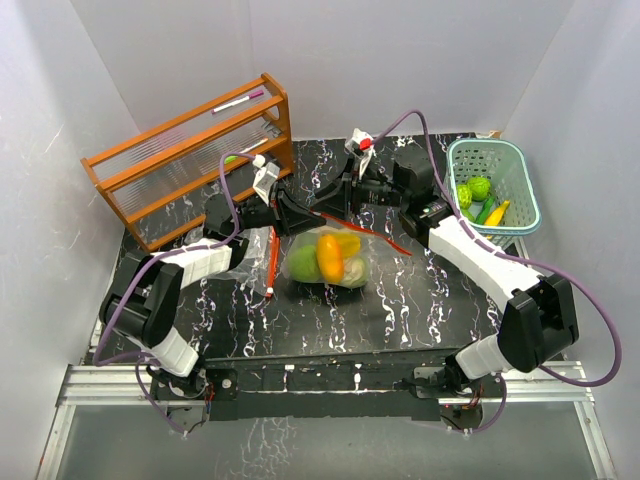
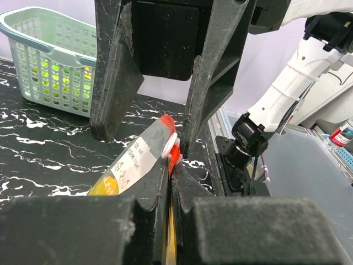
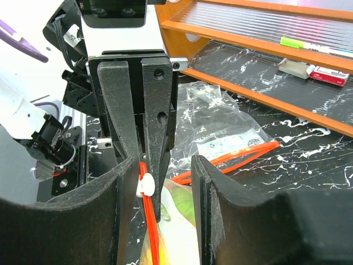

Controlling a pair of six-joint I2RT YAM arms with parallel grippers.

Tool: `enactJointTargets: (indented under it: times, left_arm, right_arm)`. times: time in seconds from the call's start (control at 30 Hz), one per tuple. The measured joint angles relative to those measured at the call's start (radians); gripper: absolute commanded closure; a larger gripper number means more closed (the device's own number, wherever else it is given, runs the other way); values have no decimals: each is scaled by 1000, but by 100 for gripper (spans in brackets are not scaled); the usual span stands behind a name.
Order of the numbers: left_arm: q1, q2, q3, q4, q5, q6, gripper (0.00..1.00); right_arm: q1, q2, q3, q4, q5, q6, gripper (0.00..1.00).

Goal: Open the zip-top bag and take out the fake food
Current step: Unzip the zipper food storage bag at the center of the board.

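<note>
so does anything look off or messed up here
Nothing spilled or damaged. The zip-top bag hangs from the left gripper by its red zip edge, while the fake food is inside it.

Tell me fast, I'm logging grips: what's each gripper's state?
Left gripper: shut on the zip-top bag, at its red zip edge.
Right gripper: jaws open, straddling the white slider.

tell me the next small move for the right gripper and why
Probably close the right gripper on the white slider: its jaws stand open around it, while the left gripper is shut on the zip-top bag at its red track alongside, anchoring it.
</note>
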Motion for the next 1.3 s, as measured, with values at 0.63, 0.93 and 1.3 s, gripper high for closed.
enactJointTargets:
  times: [0.63,0.93,1.3]
  left_arm:
    - [-2,-8,-4,-45,-35,40,100]
    - [-2,-7,-4,-51,-61,47,100]
    - [3,2,-4,-57,-85,48,100]
  right_arm:
    - [3,-18,-36,-24,44,-22,48]
    - [6,-23,-57,-35,66,-33,46]
    - [8,-41,-58,-35,115,-38,92]
